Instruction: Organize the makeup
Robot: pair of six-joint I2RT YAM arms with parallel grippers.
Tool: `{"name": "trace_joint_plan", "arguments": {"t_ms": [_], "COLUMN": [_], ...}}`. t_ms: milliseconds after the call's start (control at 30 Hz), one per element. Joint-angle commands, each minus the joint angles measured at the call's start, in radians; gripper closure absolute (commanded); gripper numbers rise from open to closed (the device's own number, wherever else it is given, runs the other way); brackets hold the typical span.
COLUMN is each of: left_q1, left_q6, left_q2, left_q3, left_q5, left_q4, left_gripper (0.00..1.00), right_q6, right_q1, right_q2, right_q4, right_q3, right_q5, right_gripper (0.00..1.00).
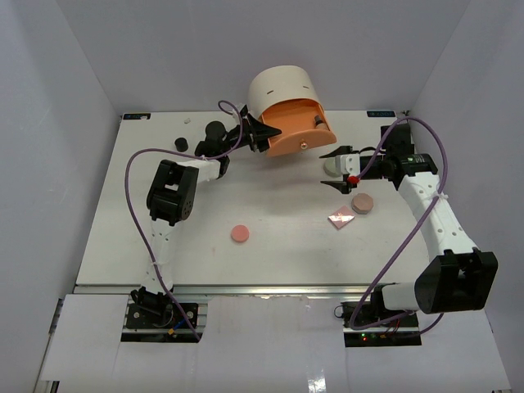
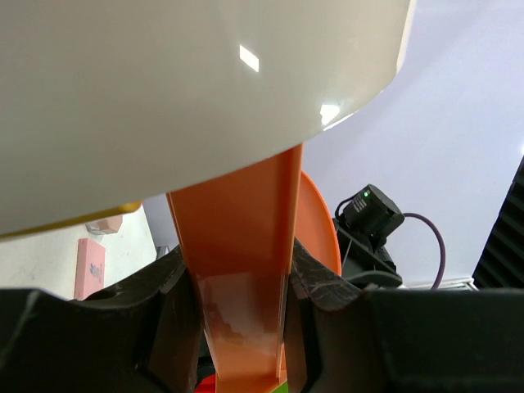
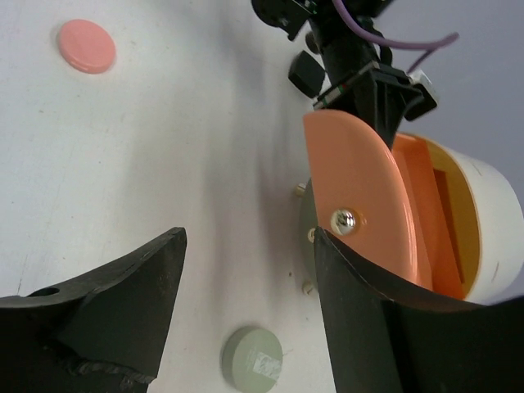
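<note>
The grey-green round compact (image 3: 251,359) lies on the table well below my right gripper (image 3: 248,246), which is open and not touching it. In the top view this compact (image 1: 332,166) sits just right of the open orange drawer (image 1: 299,131). My left gripper (image 2: 241,270) is shut on the orange drawer's side wall (image 2: 246,237). A tan compact (image 1: 362,202), a pink square palette (image 1: 341,218) and a pink round compact (image 1: 240,234) lie on the table. Two black jars (image 1: 180,143) (image 1: 214,129) stand at the back left.
The big cream cylindrical box (image 1: 282,88) stands at the back centre, its orange drawer pulled out toward me, knob (image 3: 344,219) close to my right finger. Grey walls enclose the table on three sides.
</note>
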Motion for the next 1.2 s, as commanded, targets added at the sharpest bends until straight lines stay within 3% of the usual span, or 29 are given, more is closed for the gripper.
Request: {"name": "trace_joint_plan", "arguments": {"t_ms": [0, 133, 267, 767, 1167], "left_q1": [0.016, 0.019, 0.022, 0.026, 0.027], "left_q6": [-0.031, -0.033, -0.034, -0.035, 0.001], "left_q2": [-0.038, -0.037, -0.037, -0.046, -0.096], "left_q3": [0.052, 0.055, 0.067, 0.067, 0.042], "left_q5": [-0.048, -0.049, -0.049, -0.043, -0.002], "left_q4": [0.054, 0.051, 0.043, 0.026, -0.047], "left_gripper": [0.80, 0.80, 0.80, 0.76, 0.32], "right_q6": [-0.050, -0.018, 0.066, 0.358, 0.467], "right_q1": [0.048, 0.091, 0.145, 0.233, 0.234], "right_q2": [0.008, 0.030, 0.077, 0.284, 0.351], "right_q4": [-0.040, -0.036, 0.011, 0.366, 0.487], "right_q3": [0.029, 0.056, 0.097, 0.191, 0.239], "right_q5": [0.036, 0.087, 0.177, 0.531, 0.592], "right_gripper": [0.49, 0.69, 0.77, 0.81, 0.81]}}
